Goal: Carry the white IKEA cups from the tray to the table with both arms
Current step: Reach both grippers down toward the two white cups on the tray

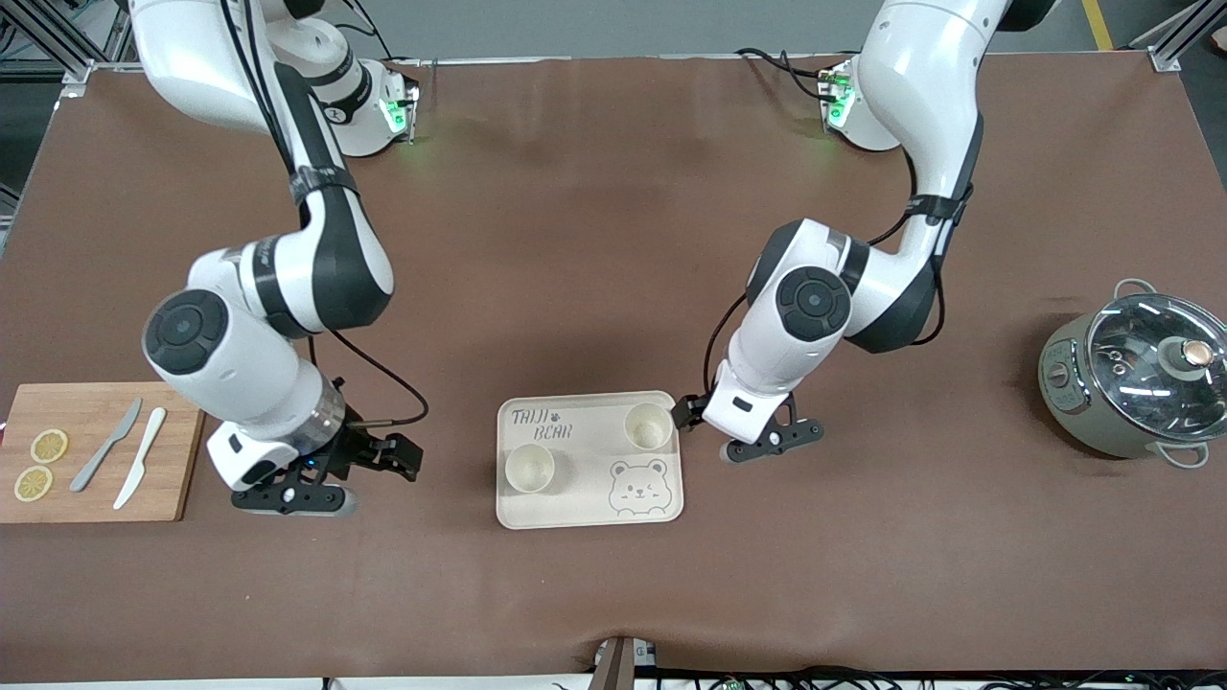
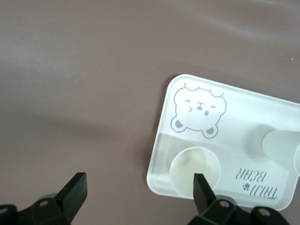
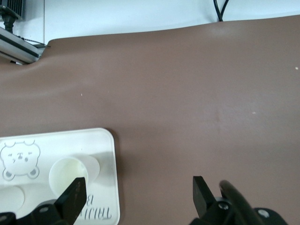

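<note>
Two white IKEA cups stand upright on the cream bear tray (image 1: 590, 513). One cup (image 1: 530, 469) is toward the right arm's end and nearer the front camera. The other cup (image 1: 648, 426) is toward the left arm's end. My right gripper (image 1: 331, 477) is open and empty, high over bare table beside the tray; its wrist view shows the gripper (image 3: 138, 192) and the near cup (image 3: 70, 173). My left gripper (image 1: 752, 431) is open and empty, just off the tray's edge; its wrist view shows the gripper (image 2: 138, 187), one cup (image 2: 194, 171) and the other cup (image 2: 281, 145).
A wooden cutting board (image 1: 96, 402) with two lemon slices (image 1: 48, 446) and two knives (image 1: 125, 455) lies at the right arm's end. A grey pot with a glass lid (image 1: 1136, 374) stands at the left arm's end.
</note>
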`<state>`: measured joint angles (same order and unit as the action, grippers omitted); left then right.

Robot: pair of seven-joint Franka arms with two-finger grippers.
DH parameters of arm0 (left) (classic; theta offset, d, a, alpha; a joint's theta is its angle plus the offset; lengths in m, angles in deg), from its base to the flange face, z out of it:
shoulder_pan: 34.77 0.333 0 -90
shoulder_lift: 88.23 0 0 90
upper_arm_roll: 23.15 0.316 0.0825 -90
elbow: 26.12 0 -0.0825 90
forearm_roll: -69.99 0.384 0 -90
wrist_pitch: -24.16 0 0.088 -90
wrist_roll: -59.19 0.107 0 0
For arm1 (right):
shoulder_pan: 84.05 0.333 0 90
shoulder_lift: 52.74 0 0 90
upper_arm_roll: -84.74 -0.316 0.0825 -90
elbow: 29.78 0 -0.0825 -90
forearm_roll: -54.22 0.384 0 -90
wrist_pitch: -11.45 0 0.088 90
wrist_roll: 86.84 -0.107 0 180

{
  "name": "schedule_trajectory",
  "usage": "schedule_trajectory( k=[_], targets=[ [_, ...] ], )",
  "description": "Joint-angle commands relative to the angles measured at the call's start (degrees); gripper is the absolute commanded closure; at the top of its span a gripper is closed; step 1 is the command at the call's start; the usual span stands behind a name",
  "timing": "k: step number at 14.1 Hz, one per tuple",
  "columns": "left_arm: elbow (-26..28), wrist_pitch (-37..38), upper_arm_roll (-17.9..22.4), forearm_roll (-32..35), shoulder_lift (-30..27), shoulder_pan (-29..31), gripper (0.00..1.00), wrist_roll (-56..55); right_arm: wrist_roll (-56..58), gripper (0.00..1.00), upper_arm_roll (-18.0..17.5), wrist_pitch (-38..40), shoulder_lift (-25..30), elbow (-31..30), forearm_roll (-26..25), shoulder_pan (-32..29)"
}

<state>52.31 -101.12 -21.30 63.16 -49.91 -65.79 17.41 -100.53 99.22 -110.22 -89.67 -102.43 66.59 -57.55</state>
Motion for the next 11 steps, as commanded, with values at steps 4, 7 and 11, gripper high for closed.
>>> schedule_trajectory(
  k=[4, 7, 11],
  targets=[
    [-1.61, -5.67, 0.44, -0.73, 5.88, -3.87, 0.00, 1.27, -7.49, 0.00, 0.46, -7.34, -6.56, 2.16, 1.17, 4.08],
    [-1.44, -8.30, 0.44, -0.73, 8.08, -4.58, 0.00, 1.44, -7.24, 0.00, 0.54, -7.88, -8.41, 1.90, 1.08, 5.58],
    [-1.35, -11.11, 0.44, -0.38, 9.93, -4.58, 0.00, 1.53, -6.97, 0.00, 0.54, -7.79, -9.72, 1.46, 0.82, 7.16]
  ],
)
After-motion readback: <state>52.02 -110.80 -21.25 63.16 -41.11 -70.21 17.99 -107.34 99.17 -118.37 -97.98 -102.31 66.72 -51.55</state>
